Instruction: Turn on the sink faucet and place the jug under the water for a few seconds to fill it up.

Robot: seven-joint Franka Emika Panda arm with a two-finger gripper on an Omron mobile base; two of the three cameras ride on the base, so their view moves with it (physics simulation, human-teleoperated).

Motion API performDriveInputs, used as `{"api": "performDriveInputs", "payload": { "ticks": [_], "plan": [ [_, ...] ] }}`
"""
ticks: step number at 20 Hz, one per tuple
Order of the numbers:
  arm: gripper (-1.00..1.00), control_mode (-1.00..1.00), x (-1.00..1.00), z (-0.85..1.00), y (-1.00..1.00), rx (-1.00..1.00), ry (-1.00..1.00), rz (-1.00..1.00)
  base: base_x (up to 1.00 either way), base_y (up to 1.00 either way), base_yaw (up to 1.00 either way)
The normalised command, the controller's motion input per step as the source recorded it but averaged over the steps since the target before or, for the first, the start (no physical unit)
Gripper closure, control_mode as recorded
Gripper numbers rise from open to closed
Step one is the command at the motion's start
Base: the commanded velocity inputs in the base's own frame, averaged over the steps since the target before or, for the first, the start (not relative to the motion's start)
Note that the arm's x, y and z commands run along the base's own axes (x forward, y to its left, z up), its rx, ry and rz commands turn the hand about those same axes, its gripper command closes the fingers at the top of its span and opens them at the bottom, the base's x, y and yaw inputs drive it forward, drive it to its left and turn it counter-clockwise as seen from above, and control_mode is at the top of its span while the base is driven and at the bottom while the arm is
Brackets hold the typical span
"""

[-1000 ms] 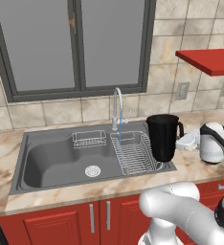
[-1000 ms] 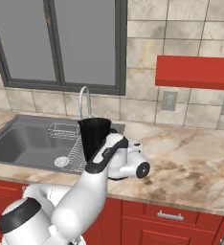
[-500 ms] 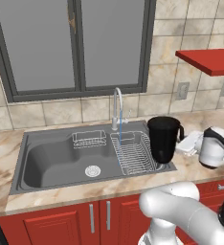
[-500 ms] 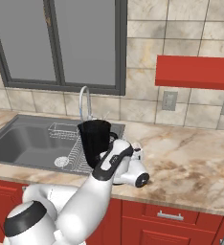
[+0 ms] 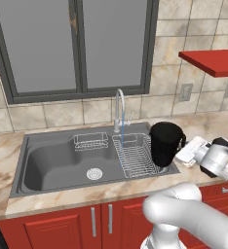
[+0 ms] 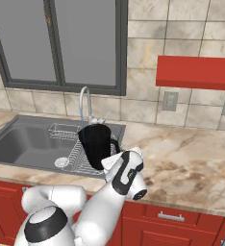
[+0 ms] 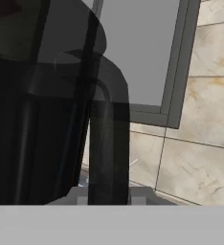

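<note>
The black jug (image 5: 165, 143) is held tilted at the right end of the sink (image 5: 47, 165), over the wire rack (image 5: 135, 155). My gripper (image 5: 183, 147) reaches it from the right and is shut on its loop handle (image 7: 111, 134), which looms close in the hand view. The chrome sink faucet (image 5: 119, 102) rises behind the basin, and a thin blue stream of water (image 5: 122, 130) falls from its spout onto the rack, just left of the jug. From the right base view the jug (image 6: 96, 144) sits in front of the faucet (image 6: 84, 98), with my gripper (image 6: 115, 151) at its handle.
A small wire caddy (image 5: 90, 141) hangs at the back of the basin, near the round drain (image 5: 94, 173). A red shelf (image 5: 213, 61) juts from the tiled wall on the right. Marble counter (image 6: 181, 158) stretches right of the sink. A window (image 5: 77, 44) is behind the faucet.
My wrist has sunk a little and turned beside the jug. The jug itself has barely shifted, only slightly downward, but it has tilted.
</note>
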Motion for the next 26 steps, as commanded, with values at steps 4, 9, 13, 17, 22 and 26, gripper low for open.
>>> {"api": "performDriveInputs", "payload": {
  "ticks": [4, 9, 13, 17, 22, 26],
  "plan": [
    [1.0, -1.0, 0.29, -0.13, 0.16, 0.0, -0.15, 0.0, 0.0, 0.0, 0.0],
    [1.0, -1.0, 0.29, -0.02, 0.27, 0.0, -0.01, 0.0, 0.0, 0.0, 0.0],
    [1.0, -1.0, 0.11, 0.0, 0.31, 0.0, 0.07, 0.0, 0.0, 0.0, 0.0],
    [1.0, -1.0, 0.09, 0.0, 0.16, -0.02, 0.21, -0.01, 0.0, 0.0, 0.0],
    [1.0, -1.0, 0.13, 0.0, 0.08, -0.04, 0.23, -0.01, 0.0, 0.0, 0.0],
    [1.0, -1.0, 0.22, 0.0, 0.18, -0.01, 0.13, -0.03, 0.0, 0.0, 0.0]
  ]
}}
